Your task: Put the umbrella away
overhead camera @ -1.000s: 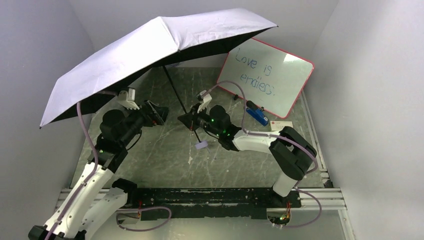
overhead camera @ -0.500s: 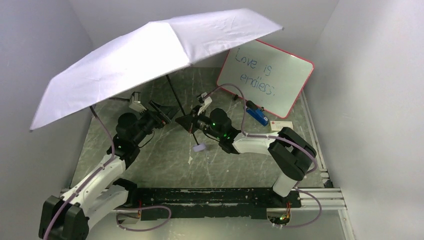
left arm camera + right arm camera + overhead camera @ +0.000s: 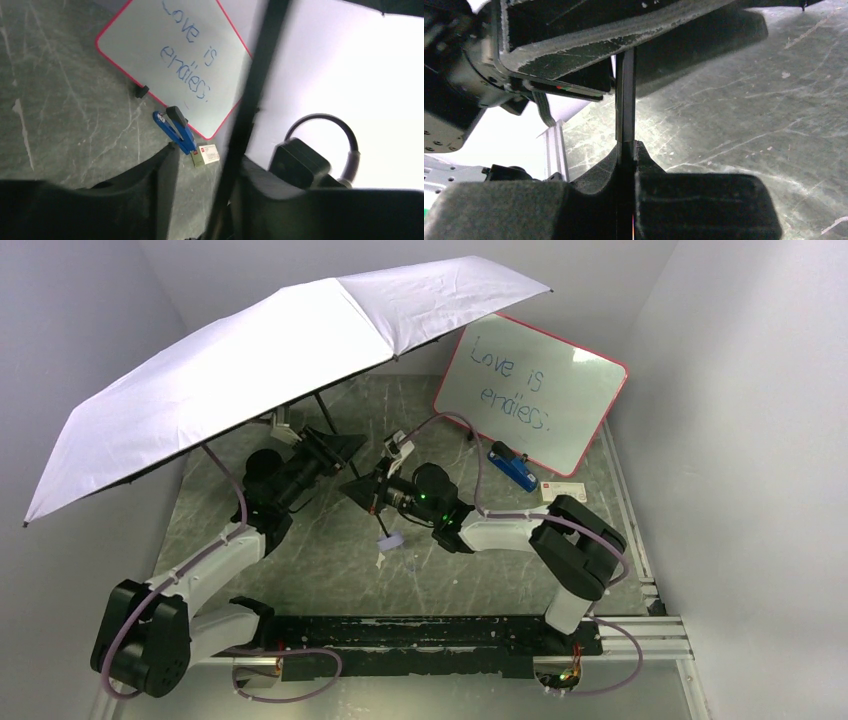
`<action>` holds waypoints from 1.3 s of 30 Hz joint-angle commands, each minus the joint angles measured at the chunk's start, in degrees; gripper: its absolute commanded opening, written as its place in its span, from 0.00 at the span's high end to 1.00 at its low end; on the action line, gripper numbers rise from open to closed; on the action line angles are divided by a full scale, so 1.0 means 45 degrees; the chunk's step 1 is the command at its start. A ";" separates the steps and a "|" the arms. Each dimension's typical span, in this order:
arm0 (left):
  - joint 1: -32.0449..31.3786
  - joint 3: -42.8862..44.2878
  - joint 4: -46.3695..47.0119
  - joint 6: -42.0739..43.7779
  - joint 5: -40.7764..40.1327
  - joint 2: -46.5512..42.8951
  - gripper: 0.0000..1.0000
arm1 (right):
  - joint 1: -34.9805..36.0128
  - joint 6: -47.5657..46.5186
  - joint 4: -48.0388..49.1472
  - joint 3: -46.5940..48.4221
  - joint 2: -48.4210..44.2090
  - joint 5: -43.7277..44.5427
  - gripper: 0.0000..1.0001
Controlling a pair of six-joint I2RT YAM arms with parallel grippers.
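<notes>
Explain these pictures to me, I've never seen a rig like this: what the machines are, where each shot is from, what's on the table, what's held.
Two white robot arms, left and right, are bolted at the near edge of a table. One picture looks down from above and behind them; the other two come from cameras on their wrists. The right tool is clamped on the thin black shaft of the open umbrella; the left tool, higher up, has the shaft between its open fingers. At the back leans a red-framed whiteboard, with a blue object and a small card at its foot.
</notes>
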 commanded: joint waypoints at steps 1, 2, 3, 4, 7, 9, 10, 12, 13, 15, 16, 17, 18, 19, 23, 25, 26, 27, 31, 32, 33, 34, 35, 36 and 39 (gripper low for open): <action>0.0057 0.0605 0.0804 0.0587 0.0376 0.0130 0.67 | 0.0193 -0.0223 0.1444 0.0580 0.0038 -0.0134 1.00; 0.0038 0.0749 0.0764 0.0764 0.0479 0.0149 0.73 | 0.0210 -0.0215 0.1423 0.0601 0.0039 -0.0090 1.00; 0.0014 0.0910 0.0608 0.0967 0.0582 0.0174 0.79 | 0.0213 -0.0231 0.1377 0.0620 0.0024 -0.0060 1.00; -0.0020 0.1113 0.0403 0.1271 0.0729 0.0194 0.85 | 0.0213 -0.0272 0.1189 0.0674 -0.0007 -0.0003 1.00; -0.0031 0.2040 -0.0679 0.2566 0.1152 0.0219 0.94 | 0.0213 -0.0656 0.0425 0.0851 -0.0307 0.0349 0.89; -0.0031 0.2952 -0.2214 0.3704 0.1194 0.0226 0.95 | 0.0214 -0.0999 0.0031 0.0803 -0.0720 0.0533 0.77; -0.0031 0.3429 -0.2870 0.4320 0.1152 0.0254 0.95 | 0.0211 -0.1205 -0.0101 0.0699 -0.0979 0.0625 0.70; -0.0031 0.4389 -0.4154 0.5523 0.1047 0.0292 0.95 | 0.0194 -0.1490 -0.0500 0.0448 -0.1608 0.1044 0.53; -0.0031 0.4836 -0.4650 0.6076 0.0973 0.0294 0.95 | 0.0193 -0.1635 -0.0726 0.0291 -0.1930 0.1290 0.46; -0.0031 0.5615 -0.5498 0.7056 0.0810 0.0314 0.95 | 0.0204 -0.1916 -0.1349 -0.0025 -0.2627 0.1811 0.37; -0.0041 0.5983 -0.5898 0.7474 0.0696 0.0328 0.95 | 0.0195 -0.2011 -0.1690 -0.0173 -0.2963 0.2121 0.34; -0.0033 0.6310 -0.6214 0.7897 0.0635 0.0401 0.95 | 0.0196 -0.2105 -0.2108 -0.0311 -0.3291 0.2320 0.31; -0.0032 0.6610 -0.6446 0.8238 0.0726 0.0456 0.95 | 0.0194 -0.2193 -0.2497 -0.0485 -0.3610 0.2821 0.29; -0.0031 0.6840 -0.6556 0.8564 0.0891 0.0567 0.95 | 0.0181 -0.2216 -0.2873 -0.0667 -0.3965 0.3258 0.28; -0.0031 0.7309 -0.6571 0.9311 0.1750 0.0961 0.95 | 0.0139 -0.2057 -0.4770 -0.0743 -0.5316 0.5478 0.26; -0.0031 0.7511 -0.6457 0.9318 0.2296 0.1231 0.95 | 0.0046 -0.1913 -0.5434 -0.0576 -0.5806 0.6243 0.24; -0.0031 0.7592 -0.6286 0.9268 0.2677 0.1368 0.95 | -0.0015 -0.1813 -0.5757 -0.0386 -0.5990 0.6657 0.24; -0.0031 0.7654 -0.6077 0.9134 0.3149 0.1512 0.95 | -0.0057 -0.1671 -0.6161 -0.0099 -0.6164 0.7001 0.23; -0.0030 0.7403 -0.4680 0.8157 0.4547 0.1870 0.95 | -0.0284 -0.1191 -0.7264 0.1137 -0.6452 0.7274 0.23; -0.0031 0.7237 -0.4394 0.8026 0.4789 0.1910 0.95 | -0.0286 -0.1146 -0.7148 0.1229 -0.6495 0.7315 0.24; -0.0041 0.7070 -0.4187 0.7966 0.4892 0.1890 0.95 | -0.0294 -0.1109 -0.6990 0.1285 -0.6554 0.7269 0.24; -0.0060 0.6883 -0.4118 0.8007 0.4913 0.1849 0.95 | -0.0278 -0.1055 -0.6906 0.1343 -0.6593 0.7241 0.24; -0.0069 0.6747 -0.4141 0.8154 0.4879 0.1814 0.95 | -0.0285 -0.1017 -0.6913 0.1470 -0.6591 0.7143 0.24; -0.0097 0.6637 -0.4270 0.8336 0.4702 0.1761 0.95 | -0.0289 -0.0936 -0.6999 0.1640 -0.6559 0.7040 0.24; -0.0238 0.6402 -0.4644 0.8980 0.4444 0.1509 0.95 | -0.0285 -0.0650 -0.7068 0.2229 -0.6244 0.6877 0.24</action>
